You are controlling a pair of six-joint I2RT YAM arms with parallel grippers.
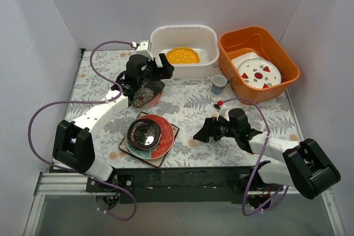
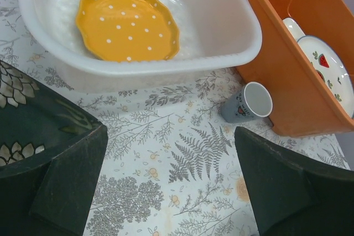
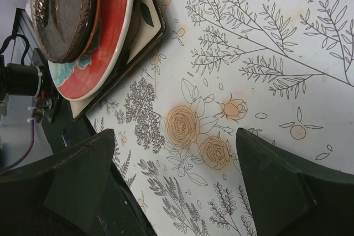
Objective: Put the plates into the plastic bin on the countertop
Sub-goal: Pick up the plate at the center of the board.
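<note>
Viewing from the top external camera, the left gripper (image 1: 162,75) sits just beside the plastic bin (image 1: 182,28), which holds the yellow-orange plate (image 1: 183,55); the right gripper (image 1: 200,135) hovers right of the plate stack (image 1: 148,135). Left wrist view: jaws spread wide, gripping nothing. Right wrist view: jaws equally wide, empty, above the countertop (image 3: 265,53).

Eight task plates in all. One yellow dotted plate (image 1: 183,55) lies in the single white bin (image 1: 184,32) at twelve o'clock on the desk (image 1: 188,109). At ten o'clock there are two: a black flowered plate (image 1: 145,95) on a pink plate (image 1: 157,99). At seven o'clock is one stack of three: brown plate (image 1: 144,132), red-and-teal plate (image 3: 63,75), cream square plate (image 3: 145,17). One orange tub (image 1: 287,62) at two o'clock holds what looks like two white fruit plates (image 1: 259,73). One grey cup (image 1: 219,84) stands at one o'clock.
</note>
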